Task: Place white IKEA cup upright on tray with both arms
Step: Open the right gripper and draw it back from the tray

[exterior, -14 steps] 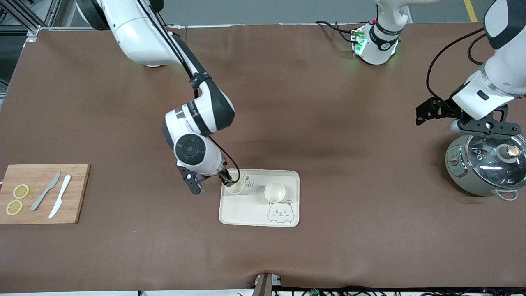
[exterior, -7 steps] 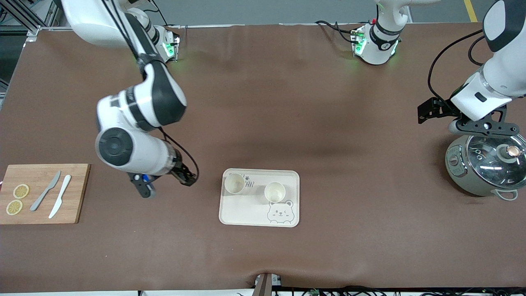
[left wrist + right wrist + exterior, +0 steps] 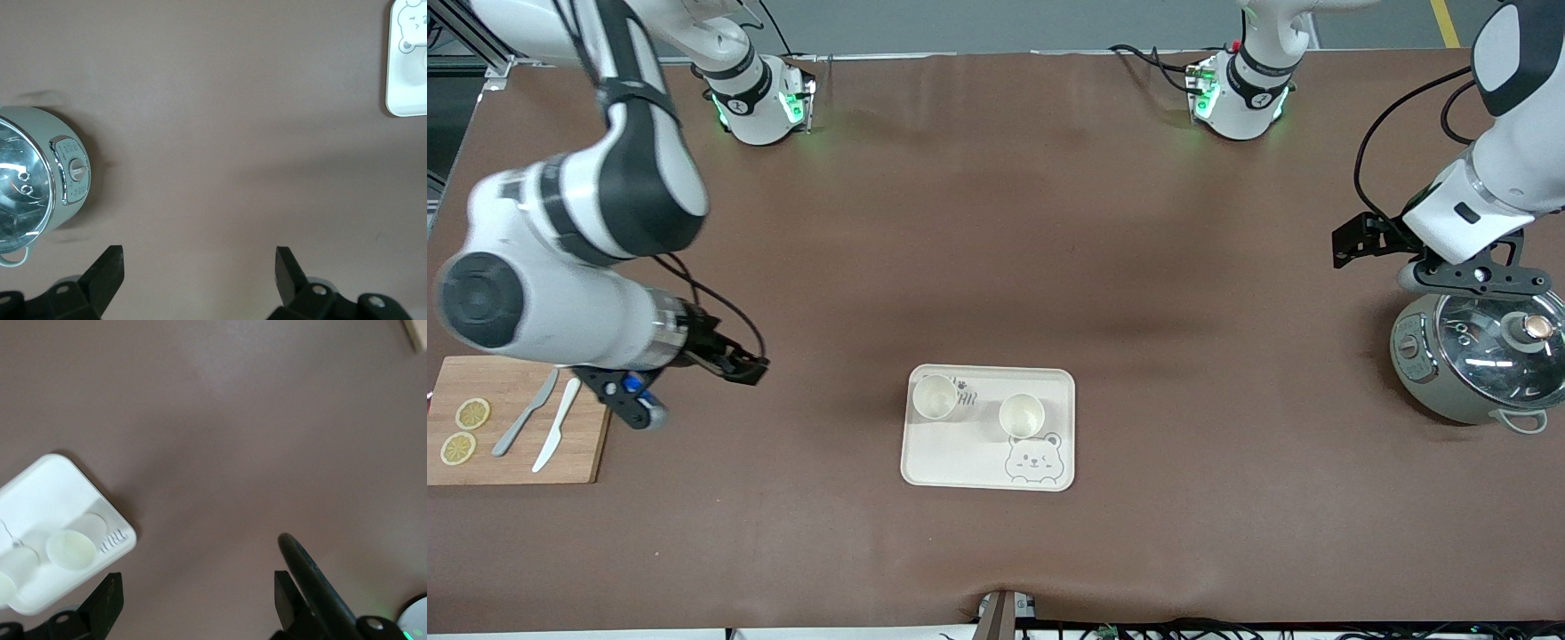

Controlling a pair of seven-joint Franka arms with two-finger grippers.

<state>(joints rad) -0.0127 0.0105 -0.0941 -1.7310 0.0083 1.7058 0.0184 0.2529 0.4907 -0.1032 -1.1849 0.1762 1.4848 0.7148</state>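
Note:
The cream-white tray (image 3: 951, 455) with the bear drawing lies on the brown table. Two white cups stand upright on it, one (image 3: 935, 396) toward the right arm's end and one (image 3: 1021, 414) beside the bear. My right gripper (image 3: 743, 364) is open and empty over bare table between the cutting board and the tray. The right wrist view shows its gripper (image 3: 197, 587) open, with the tray (image 3: 47, 487) and a cup (image 3: 70, 550) off to one side. My left gripper (image 3: 1352, 242) waits open and empty beside the pot, and it is also open in the left wrist view (image 3: 199, 263).
A wooden cutting board (image 3: 516, 418) with two knives and lemon slices lies at the right arm's end. A grey-green pot (image 3: 1476, 356) with a glass lid stands at the left arm's end and shows in the left wrist view (image 3: 33, 180). A tray corner (image 3: 407, 67) shows there too.
My right gripper has let go of the cup at the tray's corner and has swung away toward the cutting board. The cup stays upright. The left arm has barely moved.

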